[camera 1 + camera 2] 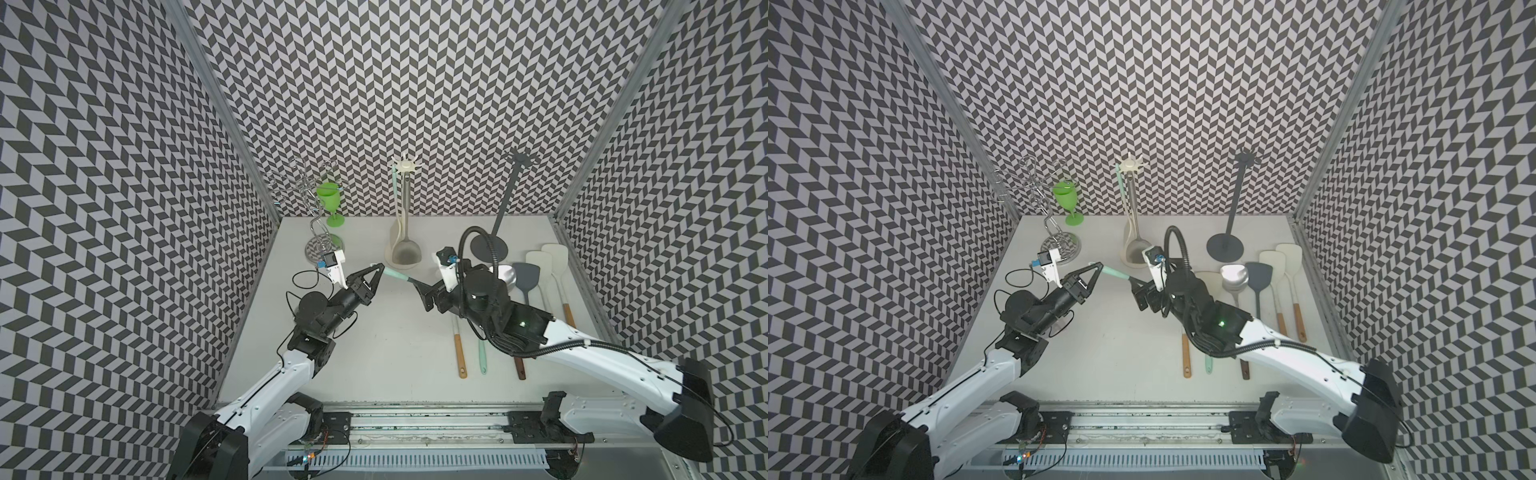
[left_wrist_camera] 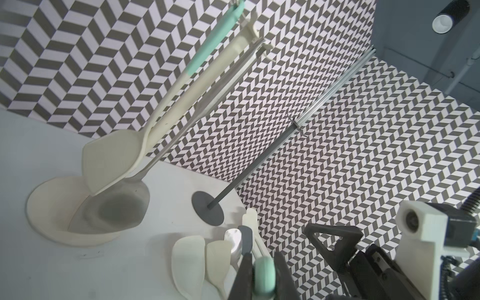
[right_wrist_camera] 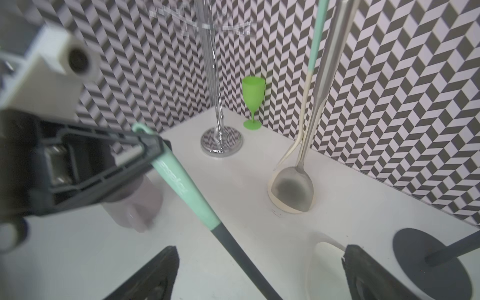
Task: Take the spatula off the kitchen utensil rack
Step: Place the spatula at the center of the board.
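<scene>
The spatula point(image 1: 397, 275) has a mint handle and a dark grey shaft and hangs level above the table between my two arms, clear of the rack. My left gripper point(image 1: 376, 268) is shut on the end of its mint handle point(image 2: 264, 272). My right gripper point(image 3: 259, 250) is open, its fingers wide apart on either side of the dark shaft point(image 3: 233, 250) without touching it. The spatula's blade is hidden under my right arm. The cream kitchen utensil rack point(image 1: 405, 166) stands at the back and carries a cream spatula with a mint handle point(image 2: 111, 158) and a steel ladle point(image 3: 293, 187).
A dark grey rack point(image 1: 505, 199) stands at the back right with bare hooks. A chrome wire stand point(image 1: 320, 232) and a green goblet point(image 1: 330, 199) are at the back left. Several spatulas and spoons point(image 1: 540, 266) lie side by side along the right edge, partly under my right arm.
</scene>
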You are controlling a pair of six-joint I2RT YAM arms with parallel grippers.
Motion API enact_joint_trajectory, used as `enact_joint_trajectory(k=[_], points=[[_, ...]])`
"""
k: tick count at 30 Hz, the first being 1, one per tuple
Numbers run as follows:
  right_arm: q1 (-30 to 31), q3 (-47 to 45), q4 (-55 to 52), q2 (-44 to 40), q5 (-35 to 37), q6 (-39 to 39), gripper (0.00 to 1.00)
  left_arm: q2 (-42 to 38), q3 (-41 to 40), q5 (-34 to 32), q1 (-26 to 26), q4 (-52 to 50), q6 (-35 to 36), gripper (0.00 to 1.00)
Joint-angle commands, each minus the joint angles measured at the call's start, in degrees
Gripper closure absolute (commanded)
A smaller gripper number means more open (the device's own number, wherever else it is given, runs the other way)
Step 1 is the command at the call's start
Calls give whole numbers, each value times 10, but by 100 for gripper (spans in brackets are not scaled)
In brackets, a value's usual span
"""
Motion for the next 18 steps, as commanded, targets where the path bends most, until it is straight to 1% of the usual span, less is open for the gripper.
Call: enact_joint_trajectory(k=[1,3,6,8,11,12,13,16,18], points=[[0,-16,27,-36,-42,133,0,9,17,-92,-33,99,42,100],[0,-10,12,-47,-60,182,0,23,22,-122,-52,129,63,100],[-8,-19,18,-62,-84,259,0,53,29,-147,-82,194,108,100],[-30,-23,25,-66,-127,315,1,72,35,-170,-104,227,142,100],[-79,-38,51,-71,-211,408,5,93,45,-199,-135,260,196,100],[-102,-47,64,-73,-245,452,6,98,49,-211,-146,268,217,100],[-128,-60,83,-75,-285,500,6,103,53,-222,-156,272,235,100],[-185,-101,161,-76,-380,626,12,113,55,-244,-185,290,285,100],[-203,-126,208,-71,-402,700,14,117,49,-257,-201,306,305,100]])
